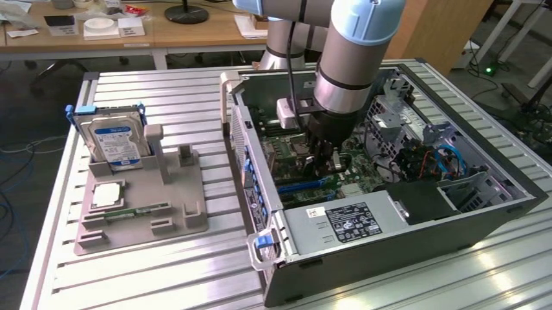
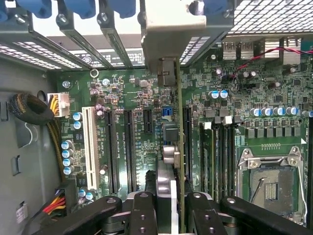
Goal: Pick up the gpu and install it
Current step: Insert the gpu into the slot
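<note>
Fingers (image 2: 143, 215) on gpu (image 2: 178, 112) edge, tight between motherboard slots (image 2: 129, 147)

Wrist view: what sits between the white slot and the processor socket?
The gpu, edge-on in the gripper, flanked by black slots, in the wrist view.

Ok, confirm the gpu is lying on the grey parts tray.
No, the fingers hold the gpu edge-on above the motherboard.

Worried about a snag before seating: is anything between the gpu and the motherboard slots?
Nothing visible does. The gripper holds the gpu edge-on over the motherboard, and the black slots beside it lie bare, with no cable across them. The strip of board right under the card is hidden by the card itself.
</note>
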Action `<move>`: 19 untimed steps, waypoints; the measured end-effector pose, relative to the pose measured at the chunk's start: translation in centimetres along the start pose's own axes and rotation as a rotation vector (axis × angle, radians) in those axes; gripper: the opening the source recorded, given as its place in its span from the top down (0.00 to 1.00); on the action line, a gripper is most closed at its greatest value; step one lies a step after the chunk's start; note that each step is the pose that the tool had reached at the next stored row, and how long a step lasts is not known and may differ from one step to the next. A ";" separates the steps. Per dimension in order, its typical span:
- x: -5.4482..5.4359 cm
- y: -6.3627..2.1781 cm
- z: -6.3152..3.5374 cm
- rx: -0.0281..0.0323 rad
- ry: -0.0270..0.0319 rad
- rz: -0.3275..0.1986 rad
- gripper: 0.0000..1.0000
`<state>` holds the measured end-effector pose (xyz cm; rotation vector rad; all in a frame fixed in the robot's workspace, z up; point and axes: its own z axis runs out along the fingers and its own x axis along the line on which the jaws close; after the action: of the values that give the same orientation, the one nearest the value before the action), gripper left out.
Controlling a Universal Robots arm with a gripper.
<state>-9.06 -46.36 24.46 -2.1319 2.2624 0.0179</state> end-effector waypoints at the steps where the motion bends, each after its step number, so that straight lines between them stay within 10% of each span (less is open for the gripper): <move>1: 0.0 0.00 0.00 0.0000 0.0000 0.000 0.71; 19: 0.0 0.10 0.74 0.0000 -0.0002 0.000 0.71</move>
<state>-9.15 -46.36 23.72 -2.1322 2.2618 0.0180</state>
